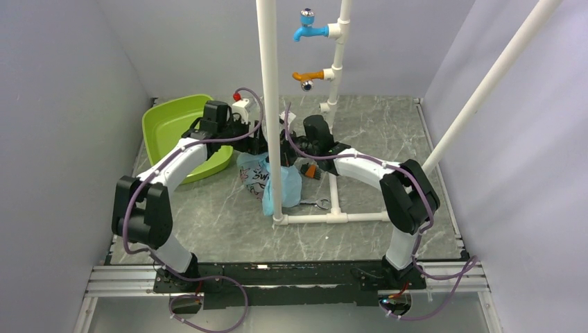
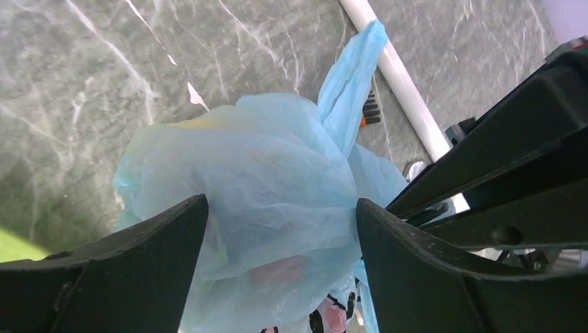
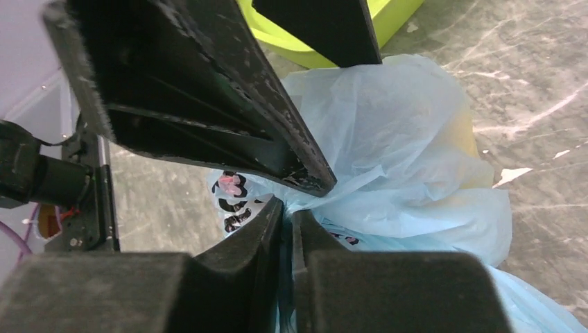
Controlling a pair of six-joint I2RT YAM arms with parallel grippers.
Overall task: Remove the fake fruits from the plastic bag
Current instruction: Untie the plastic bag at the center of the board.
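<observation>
The light-blue plastic bag lies bunched on the table by the white upright pipe. It fills the left wrist view and shows in the right wrist view. The fake fruits are inside it, seen only as a faint yellow patch and a reddish patch. The yellow one tints the bag in the right wrist view too. The other fruits are hidden. My left gripper is open, its jaws straddling the top of the bag. My right gripper is shut on a fold of the bag.
A lime-green tray stands at the back left. A white pipe frame with an upright post rises in front of the bag. An orange-and-black tool and a metal wrench lie to the right of the bag.
</observation>
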